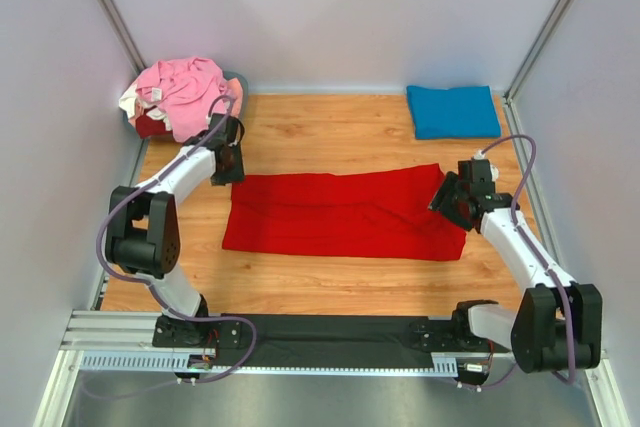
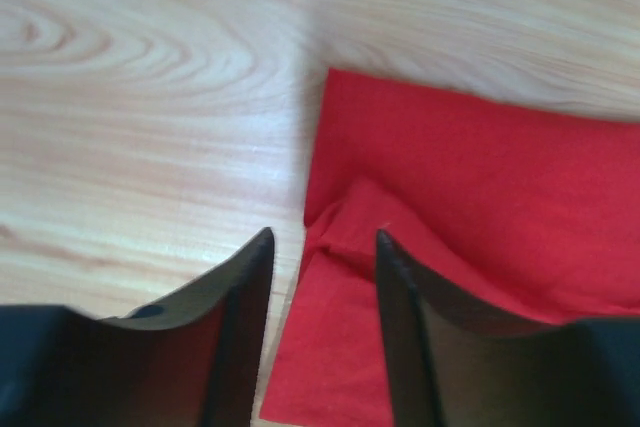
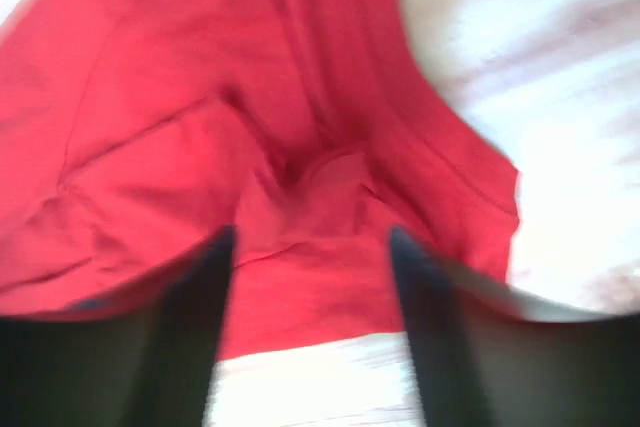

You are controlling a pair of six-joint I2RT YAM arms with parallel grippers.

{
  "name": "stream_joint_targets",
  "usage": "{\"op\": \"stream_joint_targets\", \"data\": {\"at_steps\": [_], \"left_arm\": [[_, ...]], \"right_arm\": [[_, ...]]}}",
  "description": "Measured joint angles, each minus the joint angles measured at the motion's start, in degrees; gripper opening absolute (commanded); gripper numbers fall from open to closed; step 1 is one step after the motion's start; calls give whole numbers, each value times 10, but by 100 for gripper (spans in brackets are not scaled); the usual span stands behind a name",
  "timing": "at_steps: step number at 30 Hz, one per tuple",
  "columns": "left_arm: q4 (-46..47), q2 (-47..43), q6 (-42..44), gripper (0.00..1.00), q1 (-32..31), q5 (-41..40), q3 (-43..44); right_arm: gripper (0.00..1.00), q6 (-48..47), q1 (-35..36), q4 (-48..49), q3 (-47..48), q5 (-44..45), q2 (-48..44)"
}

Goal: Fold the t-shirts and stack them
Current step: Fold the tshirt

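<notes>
Red t-shirt [image 1: 345,215] spread; left pincer [image 2: 324,234] wide at edge, right pincer [image 3: 311,232] wide above.

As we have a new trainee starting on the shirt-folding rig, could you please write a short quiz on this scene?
1. True or false: the folded blue cloth t-shirt lies on top of the spread bright red cloth t-shirt.
2. Where is the heap of pink and cream cloth shirts? A: far left corner; B: far right corner; C: near edge.
3. Fill in: the left claw and the right claw both stand ___ at the red t-shirt's ends.
Key: 1 false; 2 A; 3 open.
</notes>
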Motion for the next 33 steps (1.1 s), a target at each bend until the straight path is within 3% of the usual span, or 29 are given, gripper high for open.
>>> {"op": "stream_joint_targets", "data": {"at_steps": [6,17,25,33], "left_arm": [[-6,-15,-29,56,0,-42,-19],[17,-89,-37,52,-12,-48,-19],[34,-25,-40,47,-68,-37,-19],[47,48,-45,44,-98,-21,-18]], "right_arm": [[77,26,-26,-1,-12,25,0],[53,31,-14,66,-10,-54,7],[48,18,40,88,26,-86,115],[47,23,64,76,15,-49,160]]}}
